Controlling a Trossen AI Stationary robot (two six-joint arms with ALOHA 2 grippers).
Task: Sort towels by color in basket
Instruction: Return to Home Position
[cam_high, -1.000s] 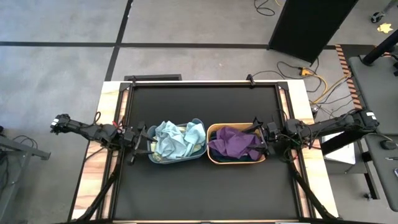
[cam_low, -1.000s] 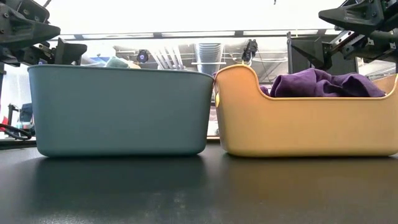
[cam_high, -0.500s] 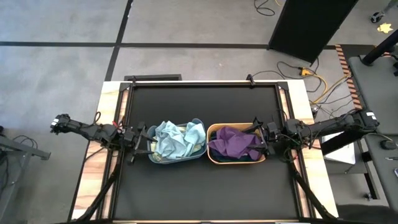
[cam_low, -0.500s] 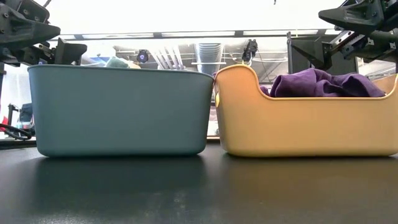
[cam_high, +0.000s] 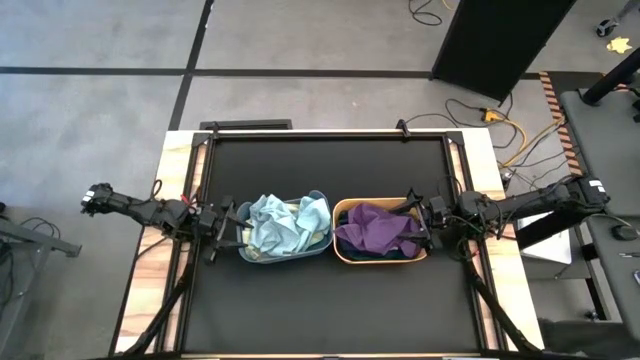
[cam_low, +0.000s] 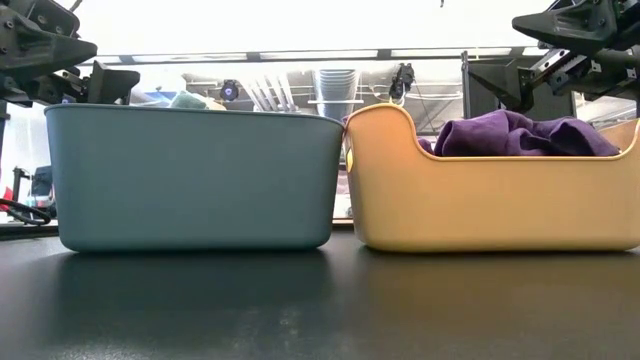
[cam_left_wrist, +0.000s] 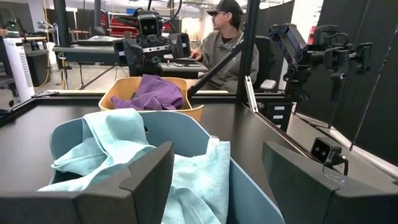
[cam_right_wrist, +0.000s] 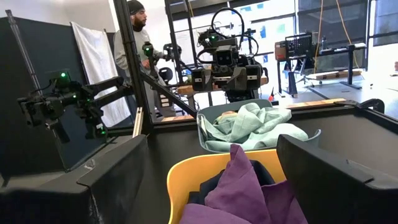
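Note:
Two tubs stand side by side mid-table: a blue tub (cam_high: 285, 258) on the left, a yellow tub (cam_high: 381, 262) on the right. Light blue and pale green towels (cam_high: 283, 222) lie heaped in the blue tub (cam_left_wrist: 205, 134). A purple towel (cam_high: 378, 228) lies on a dark cloth (cam_right_wrist: 208, 185) in the yellow tub (cam_right_wrist: 186, 171). My left gripper (cam_left_wrist: 217, 186) hovers open at the blue tub's left end. My right gripper (cam_right_wrist: 214, 186) hovers open at the yellow tub's right end. Neither touches anything.
The tubs stand on a black mat (cam_high: 320, 300) with free room toward the near and far edges. Metal frame rails run along the table's left and right sides. Beyond the table a person (cam_left_wrist: 227, 37) sits, and another person (cam_right_wrist: 140, 37) stands.

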